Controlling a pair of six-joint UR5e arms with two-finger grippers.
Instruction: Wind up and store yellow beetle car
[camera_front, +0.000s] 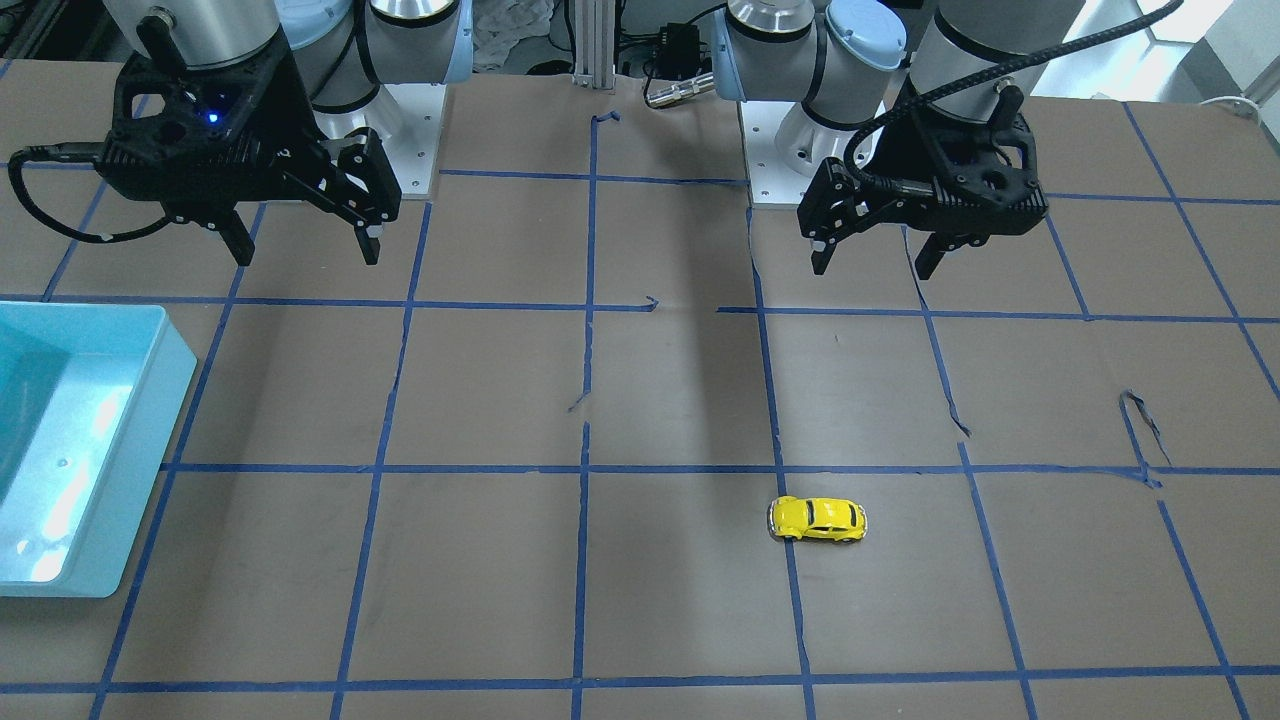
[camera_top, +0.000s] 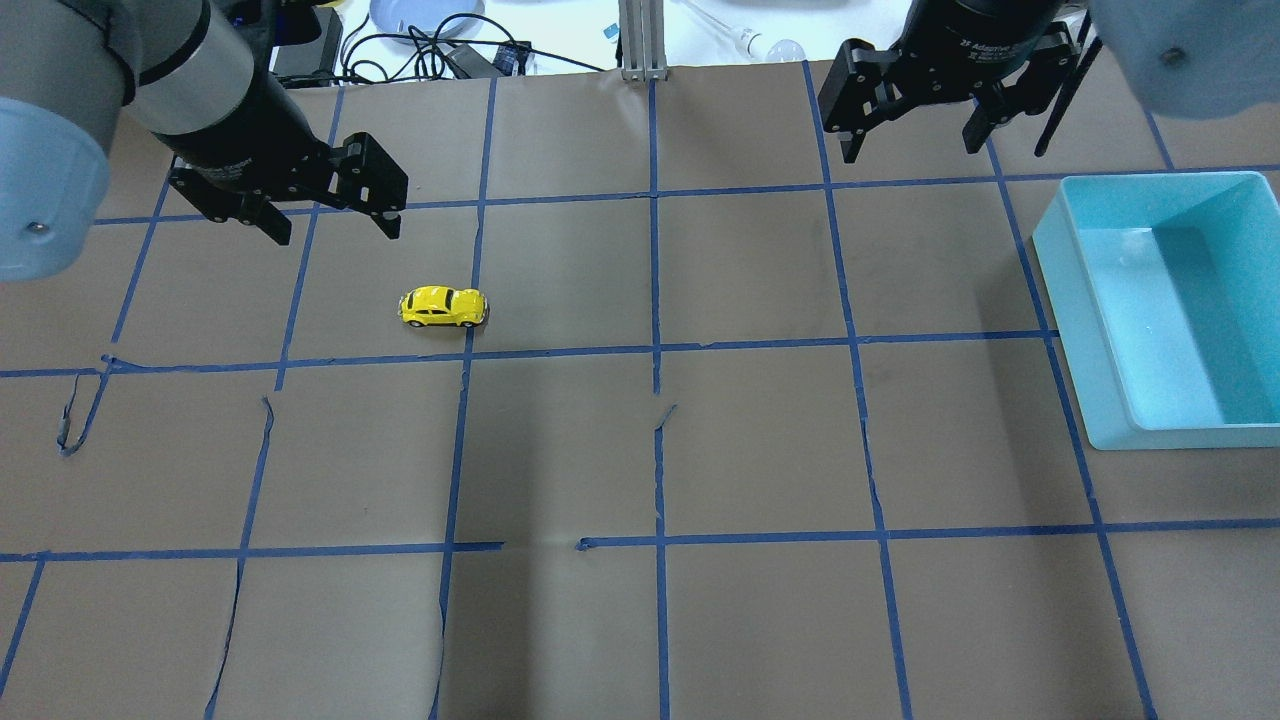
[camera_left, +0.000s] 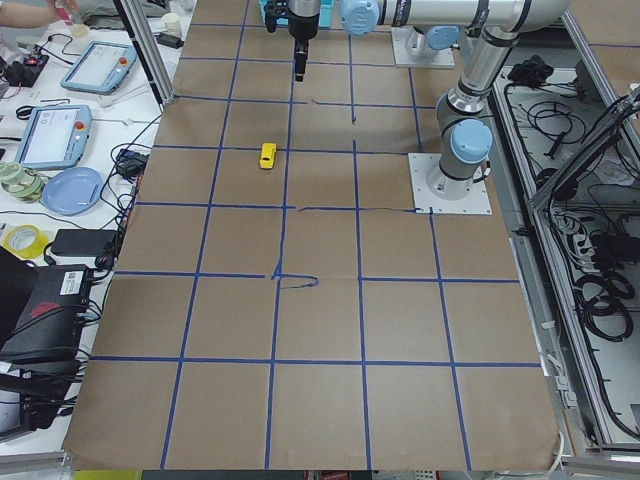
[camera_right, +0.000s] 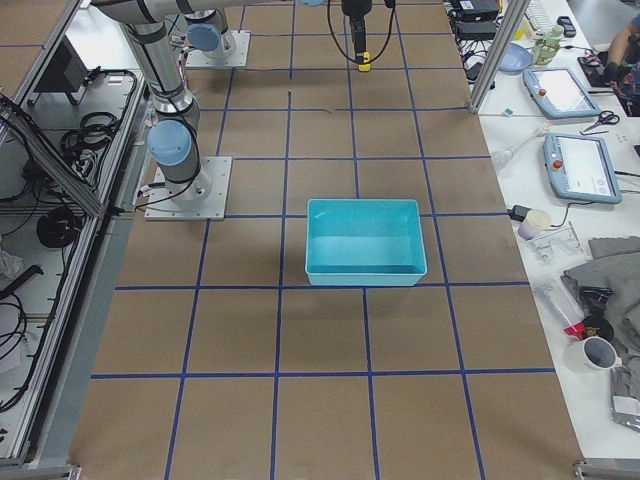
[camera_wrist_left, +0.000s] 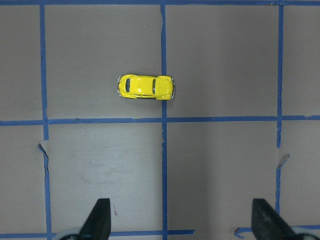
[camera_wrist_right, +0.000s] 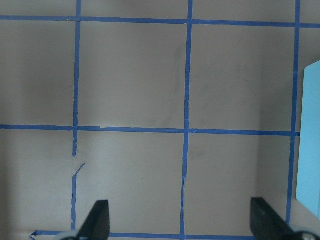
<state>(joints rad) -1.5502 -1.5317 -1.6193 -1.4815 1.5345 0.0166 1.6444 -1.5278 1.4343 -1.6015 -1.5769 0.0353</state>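
Note:
The yellow beetle car stands on its wheels on the brown paper, beside a blue tape line. It also shows in the front view, the left side view and the left wrist view. My left gripper hovers open and empty above the table, a little behind and to the left of the car; it also shows in the front view. In its wrist view the car lies well ahead of the fingertips. My right gripper hovers open and empty far from the car, near the bin.
A light-blue open bin stands at the table's right side, also in the front view, the right side view and at the right wrist view's edge. Blue tape lines grid the paper, torn in places. Arm bases stand at the table's front edge.

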